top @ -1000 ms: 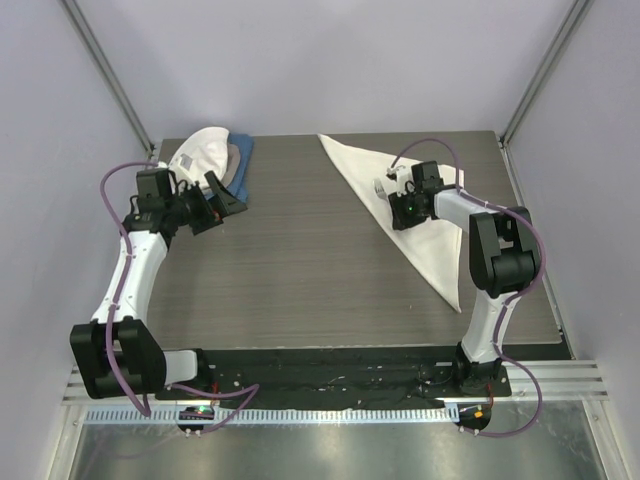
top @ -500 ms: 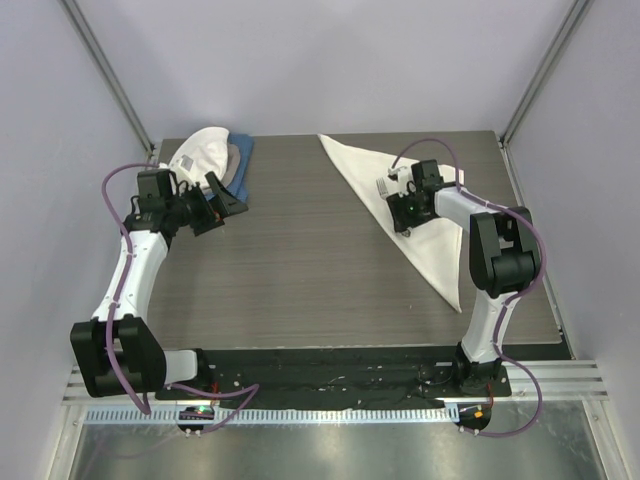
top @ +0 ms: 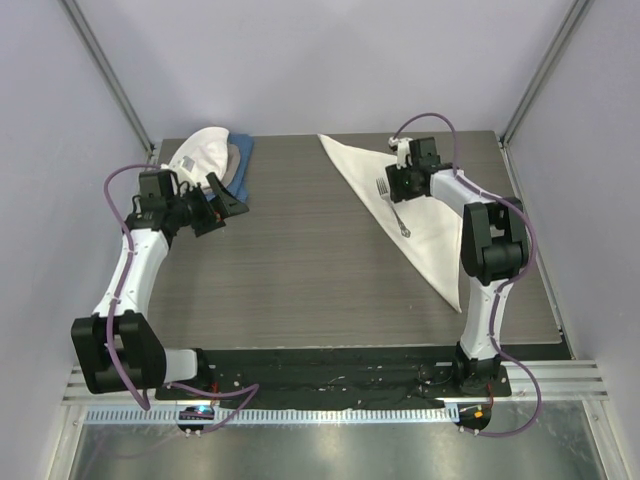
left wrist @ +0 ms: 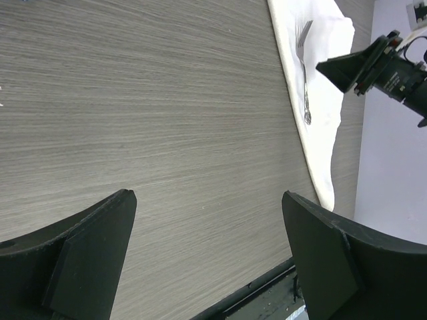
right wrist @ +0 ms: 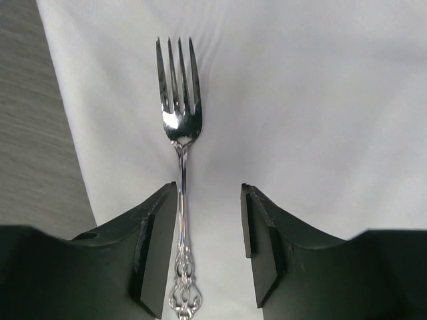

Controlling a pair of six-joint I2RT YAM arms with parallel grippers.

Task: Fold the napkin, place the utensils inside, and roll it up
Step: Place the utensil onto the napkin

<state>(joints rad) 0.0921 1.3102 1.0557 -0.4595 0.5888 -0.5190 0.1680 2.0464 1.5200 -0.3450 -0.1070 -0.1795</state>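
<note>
Right wrist view is showing my right pincer (right wrist: pixel 209 195) with its fingers standing apart and gripping nothing. The fork (right wrist: pixel 179 127) is lying flat on the napkin (right wrist: pixel 300 100) beneath them, tines pointing away, with the handle running down close beside one finger. I cannot quite tell from here whether that finger is grazing the handle.

A second ago this pincer was sitting low over the middle of the napkin, hiding the fork. Now it is drawing back toward the far edge, and the fork is lying free. I am reading that as the fork placed on a napkin already folded to a triangle, with the rolling not yet begun.

The top view is giving what the wrist is missing: the whole triangle at the far right of the surface (top: pixel 300 260), with the fork near its long edge and roughly along it. My left pincer (left wrist: pixel 207 200) is hanging wide open and empty near the cloth pile (top: pixel 208 150), and its camera is catching the fork and napkin from afar.
</note>
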